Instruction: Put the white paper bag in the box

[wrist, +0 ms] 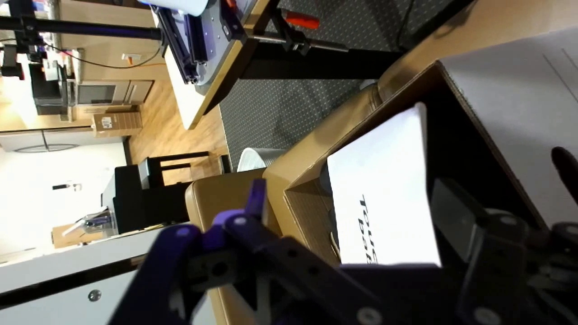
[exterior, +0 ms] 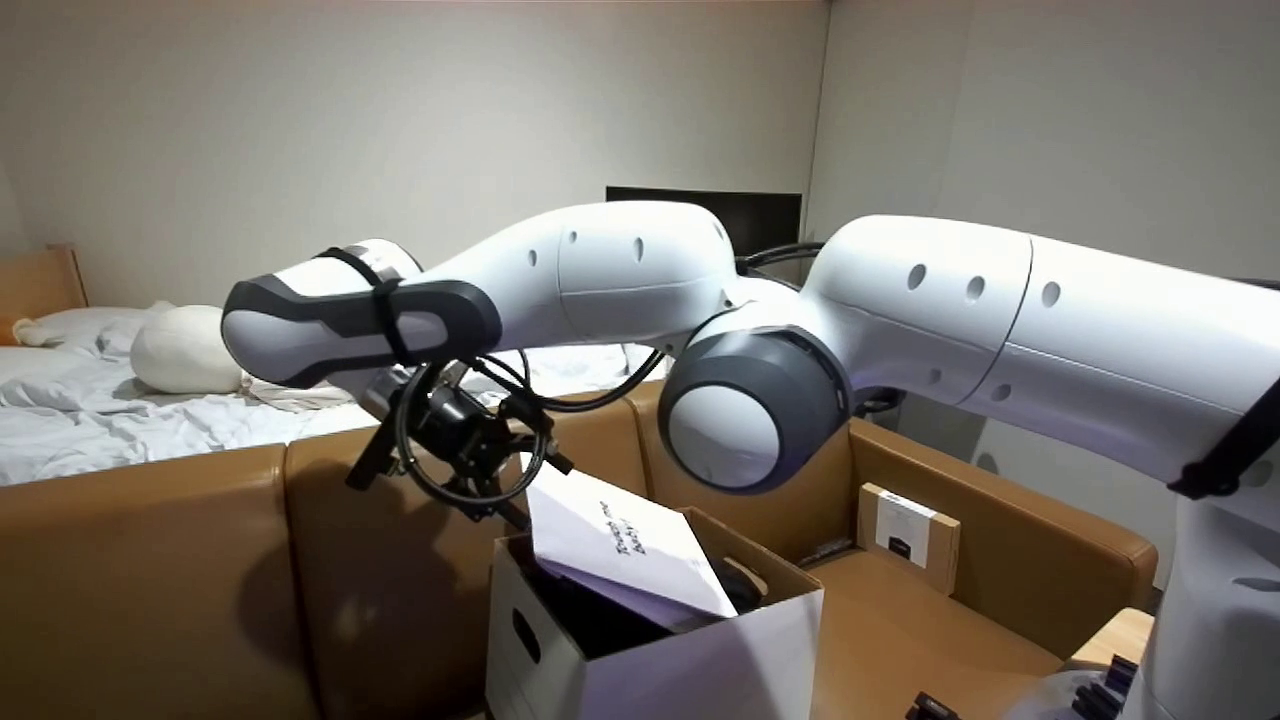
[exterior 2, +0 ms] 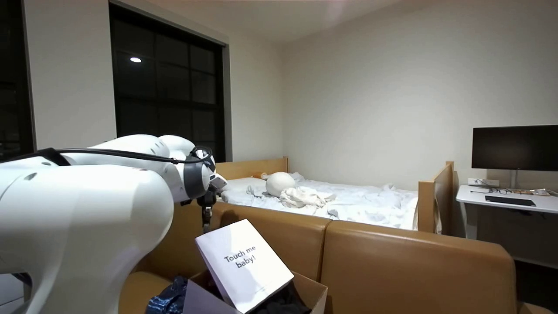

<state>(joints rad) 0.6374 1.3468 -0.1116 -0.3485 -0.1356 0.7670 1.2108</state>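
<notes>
placing looks unfinished: white paper bag (exterior 2: 246, 267) tilts out of box (exterior: 705, 665)
end effector (wrist: 354, 196), jaws apart, should next press it lower

Gripper (wrist: 354, 207) hides part of the white paper bag (wrist: 381, 171), wrist view! Past the table (wrist: 189, 113) corner, carton (wrist: 128, 121) label (wrist: 107, 122) too small to read!

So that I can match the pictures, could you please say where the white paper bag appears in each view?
In an exterior view, the white paper bag: lower middle.
In an exterior view, the white paper bag: bottom, slightly left of centre.
Wrist view, the white paper bag: right of centre, print sideways.
Shared landmark: the open white box the bag tilts out of.
</notes>
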